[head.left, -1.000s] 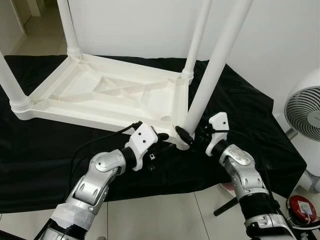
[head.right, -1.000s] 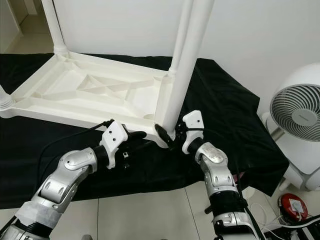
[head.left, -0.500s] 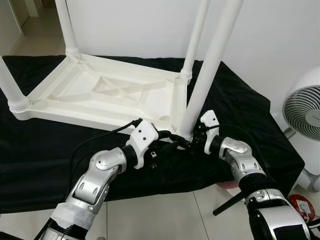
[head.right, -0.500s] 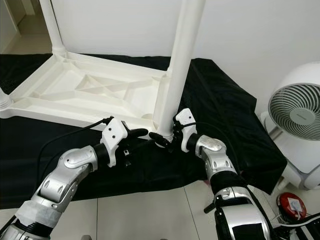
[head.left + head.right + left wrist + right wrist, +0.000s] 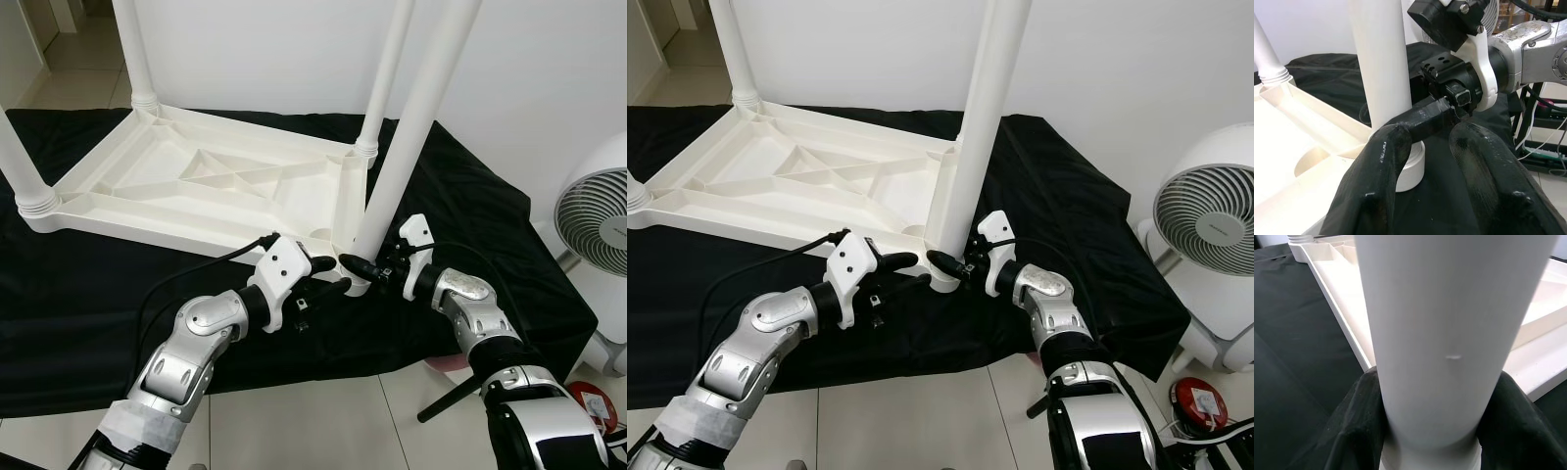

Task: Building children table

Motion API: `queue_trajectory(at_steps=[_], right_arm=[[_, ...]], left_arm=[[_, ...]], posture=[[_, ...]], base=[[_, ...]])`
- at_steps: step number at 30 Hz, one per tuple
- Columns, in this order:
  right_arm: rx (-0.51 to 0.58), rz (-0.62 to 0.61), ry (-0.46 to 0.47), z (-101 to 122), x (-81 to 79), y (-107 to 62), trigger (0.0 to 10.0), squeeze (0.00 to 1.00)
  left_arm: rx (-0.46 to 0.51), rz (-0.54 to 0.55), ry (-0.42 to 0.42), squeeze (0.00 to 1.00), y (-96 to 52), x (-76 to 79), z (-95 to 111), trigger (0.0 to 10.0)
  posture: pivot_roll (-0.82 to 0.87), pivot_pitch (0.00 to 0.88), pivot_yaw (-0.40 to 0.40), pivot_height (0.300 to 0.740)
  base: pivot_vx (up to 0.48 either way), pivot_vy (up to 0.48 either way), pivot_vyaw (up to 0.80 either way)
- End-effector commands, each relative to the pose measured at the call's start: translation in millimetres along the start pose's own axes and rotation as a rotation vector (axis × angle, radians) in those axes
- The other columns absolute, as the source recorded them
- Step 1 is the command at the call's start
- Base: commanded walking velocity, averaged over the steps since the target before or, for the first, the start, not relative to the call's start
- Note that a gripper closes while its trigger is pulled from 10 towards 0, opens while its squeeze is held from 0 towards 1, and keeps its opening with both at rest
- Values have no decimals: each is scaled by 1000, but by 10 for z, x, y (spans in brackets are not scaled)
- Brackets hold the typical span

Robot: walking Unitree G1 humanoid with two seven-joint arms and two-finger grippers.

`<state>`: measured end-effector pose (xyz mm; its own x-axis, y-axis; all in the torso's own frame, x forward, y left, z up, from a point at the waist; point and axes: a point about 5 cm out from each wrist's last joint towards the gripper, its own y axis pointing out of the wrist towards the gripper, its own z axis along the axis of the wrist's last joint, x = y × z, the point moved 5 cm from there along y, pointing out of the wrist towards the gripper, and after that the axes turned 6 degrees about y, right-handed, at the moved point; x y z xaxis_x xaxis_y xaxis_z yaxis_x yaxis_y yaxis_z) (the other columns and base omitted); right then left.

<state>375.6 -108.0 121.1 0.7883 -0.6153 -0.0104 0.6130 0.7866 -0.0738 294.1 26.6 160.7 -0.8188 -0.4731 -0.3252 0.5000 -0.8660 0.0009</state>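
A white plastic children's table (image 5: 196,186) lies upside down on a black cloth (image 5: 88,294). Three legs stand in its corners. A fourth white leg (image 5: 402,147) leans at the near right corner, its base collar (image 5: 355,284) in the corner socket. My right gripper (image 5: 367,266) is shut on this leg just above the collar; in the right wrist view its fingers (image 5: 1359,431) hug both sides of the leg (image 5: 1449,333). My left gripper (image 5: 331,275) is open, just left of the collar, its fingers (image 5: 1381,161) close to the leg (image 5: 1381,63).
A white floor fan (image 5: 600,225) stands at the right, past the cloth's edge. A red round object (image 5: 590,403) and a black rod (image 5: 446,403) lie on the tiled floor by my right arm. A white wall rises behind the table.
The right gripper has turned a little at the leg's base, and the leg leans about as before. The left gripper has barely shifted.
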Motion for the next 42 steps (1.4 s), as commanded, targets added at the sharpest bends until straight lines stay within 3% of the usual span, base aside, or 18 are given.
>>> queue_trajectory(at_steps=[1, 5, 8, 12, 17, 20, 21, 22, 27, 31, 32, 34, 37, 38, 42], right_arm=[[-39, -8, 28, -200, -81, -35, 10000, 0], [-35, -74, 1, -211, -80, -20, 10000, 0], [-33, -180, -11, -199, 8, -11, 10000, 0], [7, -298, 31, -144, 43, 16, 10000, 0], [30, -338, 39, -120, 35, 28, 10000, 0], [81, -487, 107, -112, 21, 24, 10000, 0], [81, -487, 107, -112, 21, 24, 10000, 0], [98, -576, 130, -129, 49, -12, 10000, 0], [105, -745, 144, -210, 18, -53, 10000, 0], [108, -780, 158, -231, -34, -42, 10000, 0], [120, -762, 171, -220, -152, 24, 10000, 0], [131, -739, 177, -199, -242, 71, 10000, 0], [139, -722, 178, -166, -293, 83, 10000, 0], [151, -722, 177, -138, -269, 55, 10000, 1000], [172, -719, 187, -96, -245, 23, 10000, 1000]], left_arm=[[-13, -11, -11, 0, 5, 65, -24, 10000], [-16, -14, -17, 0, -1, 82, -35, 10000], [-18, -15, -18, 0, -6, 90, -38, 10000], [-22, -20, -24, 0, -12, 106, -51, 10000], [-23, -24, -25, 0, -8, 113, -53, 10000], [-23, -29, -25, 0, -7, 121, -43, 10000], [-23, -29, -25, 0, -7, 121, -43, 10000], [-24, -29, -25, 0, -9, 126, -41, 10000], [-24, -28, -30, 0, -7, 138, -43, 10000], [-25, -28, -31, 0, -6, 140, -46, 10000], [-26, -26, -31, 0, -3, 133, -46, 10000], [-25, -25, -31, 0, 0, 126, -44, 10000], [-22, -25, -32, 0, 8, 117, -35, 10000], [-21, -26, -32, 0, 13, 116, -33, 10000], [-20, -27, -32, 0, 19, 115, -31, 10000]], posture=[[-38, 0, -81, 740], [-38, 0, -82, 740], [-39, 0, -81, 740], [-46, 0, -75, 740], [-46, 0, -75, 740], [-46, 0, -76, 740], [-46, 0, -76, 740], [-47, 0, -74, 740], [-47, 0, -77, 740], [-48, 0, -77, 740], [-50, 0, -76, 740], [-54, 0, -75, 740], [-56, 0, -75, 740], [-59, 0, -76, 740], [-61, 0, -76, 740]], base=[[0, 0, 0], [0, 0, 0], [0, 0, 0], [0, 0, 0], [0, 0, 0], [0, 0, 0], [0, 0, 0], [0, 0, 0], [0, 0, 0], [0, 0, 0], [0, 0, 0], [0, 0, 0], [0, 0, 0], [0, 0, 0], [0, 0, 0]])
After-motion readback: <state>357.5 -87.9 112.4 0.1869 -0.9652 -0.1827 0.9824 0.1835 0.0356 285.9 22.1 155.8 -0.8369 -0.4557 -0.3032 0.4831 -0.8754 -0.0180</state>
